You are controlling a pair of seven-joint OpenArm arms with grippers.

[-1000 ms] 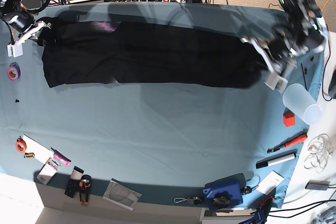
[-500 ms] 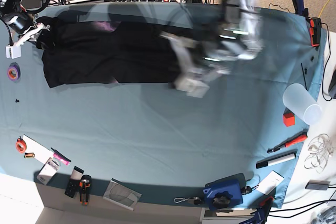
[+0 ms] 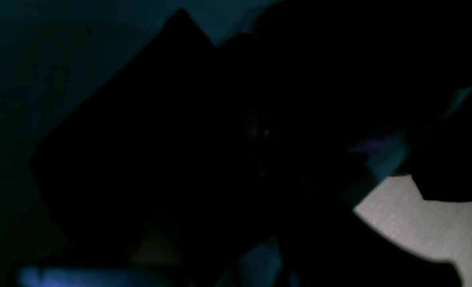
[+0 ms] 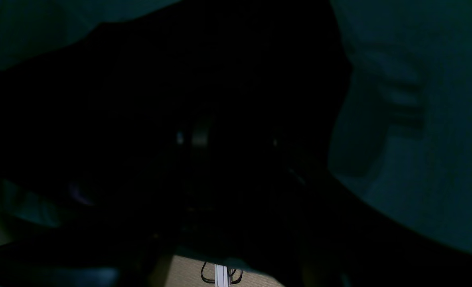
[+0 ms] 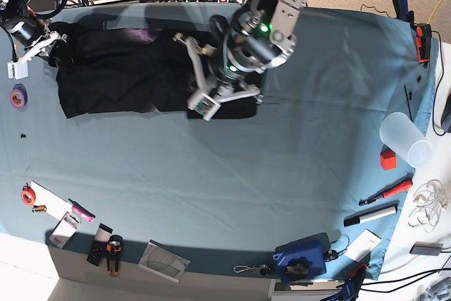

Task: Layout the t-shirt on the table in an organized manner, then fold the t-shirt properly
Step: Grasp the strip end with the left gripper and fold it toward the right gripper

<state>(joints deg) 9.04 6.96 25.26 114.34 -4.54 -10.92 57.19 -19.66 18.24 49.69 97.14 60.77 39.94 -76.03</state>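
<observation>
The black t-shirt (image 5: 120, 75) lies at the back left of the teal table (image 5: 232, 188), doubled over on itself, its right edge near the table's middle. A purple bit of print (image 5: 144, 34) peeks out at its top edge. My left gripper (image 5: 201, 93) hovers over the shirt's doubled right part; its jaws cannot be made out. My right gripper (image 5: 34, 51) sits at the shirt's left end, and whether it grips is hidden. Both wrist views are nearly black: dark cloth (image 3: 220, 159) fills the left one, and dark cloth (image 4: 200, 119) beside teal table (image 4: 419, 119) fills the right one.
A purple tape roll (image 5: 18, 96) lies left of the shirt. A translucent cup (image 5: 405, 139), red block (image 5: 387, 159), red-handled tool (image 5: 387, 192) and marker (image 5: 371, 216) sit at the right edge. A blue device (image 5: 299, 259) and small tools (image 5: 113, 252) line the front.
My left arm has swept from the table's right end to its middle, bringing the shirt's right end over the rest. The shirt now spans about two thirds of its former length. The right arm stayed put.
</observation>
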